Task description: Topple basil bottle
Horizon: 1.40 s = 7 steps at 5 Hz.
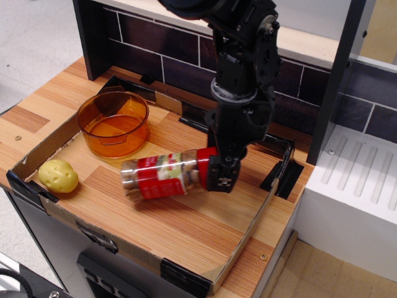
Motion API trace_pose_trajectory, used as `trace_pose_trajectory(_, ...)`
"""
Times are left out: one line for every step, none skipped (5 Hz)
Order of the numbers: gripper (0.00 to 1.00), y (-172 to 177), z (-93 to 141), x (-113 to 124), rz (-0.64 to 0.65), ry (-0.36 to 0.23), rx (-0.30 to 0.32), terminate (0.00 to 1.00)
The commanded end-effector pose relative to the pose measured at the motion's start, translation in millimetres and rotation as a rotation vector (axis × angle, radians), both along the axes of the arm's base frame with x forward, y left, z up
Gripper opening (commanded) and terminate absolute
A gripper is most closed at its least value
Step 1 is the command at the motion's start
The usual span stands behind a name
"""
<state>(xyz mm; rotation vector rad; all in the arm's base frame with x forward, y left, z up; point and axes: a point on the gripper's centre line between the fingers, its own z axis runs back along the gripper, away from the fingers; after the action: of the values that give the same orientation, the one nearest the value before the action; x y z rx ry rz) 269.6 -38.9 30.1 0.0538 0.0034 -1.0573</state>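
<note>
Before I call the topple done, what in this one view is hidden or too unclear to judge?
- Basil bottle cap end: covered by the end effector.
- End effector's grip: open or shut, unreadable from this angle.
- Bottle resting on the tray or held just above: unclear.
- Label text: too small.

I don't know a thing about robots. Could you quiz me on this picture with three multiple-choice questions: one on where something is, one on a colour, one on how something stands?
1. Where is the yellow lump?
A. Inside the orange bowl
B. Near the tray's left corner
C. On the white drying rack

2. What colour is the basil bottle's label?
A. Red
B. Blue
C. Green

3. How is the basil bottle positioned?
A. Upright
B. Lying on its side
C. Upside down in the bowl

Answers:
1. B, it sits on the wood by the cardboard tray corner, outside the orange bowl.
2. A, a red band wraps the clear jar.
3. B, it lies lengthwise, cap end at the hand.
</note>
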Motion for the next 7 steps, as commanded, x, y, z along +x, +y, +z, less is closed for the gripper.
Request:
trace_pose_trajectory(1.0, -8.8, 2.4, 12.8, 0.006, -0.03, -0.132, 0.0)
trace_pose_trajectory(1.0, -9.0, 2.7, 11.4, -0.01, 0.002, -0.2, 0.0)
trace_pose_trajectory(1.0, -6.0, 7.7, 12.5, -0.046, -0.015, -0.244, 0.0)
trace_pose_trajectory(1.0, -2.7, 22.4, 16.6, -0.041, -0.021, -0.255, 0.0)
trace_pose_trajectory(1.0, 4.7, 44.5, 18.8, -0.014, -0.123, -0.196, 0.0)
trace_pose_trajectory(1.0, 13.8, 65.6, 21.8, -0.017, -0.136, -0.144, 0.0)
trace_pose_trajectory(1.0, 13.8, 65.6, 21.8, -0.017, -0.136, -0.144, 0.0)
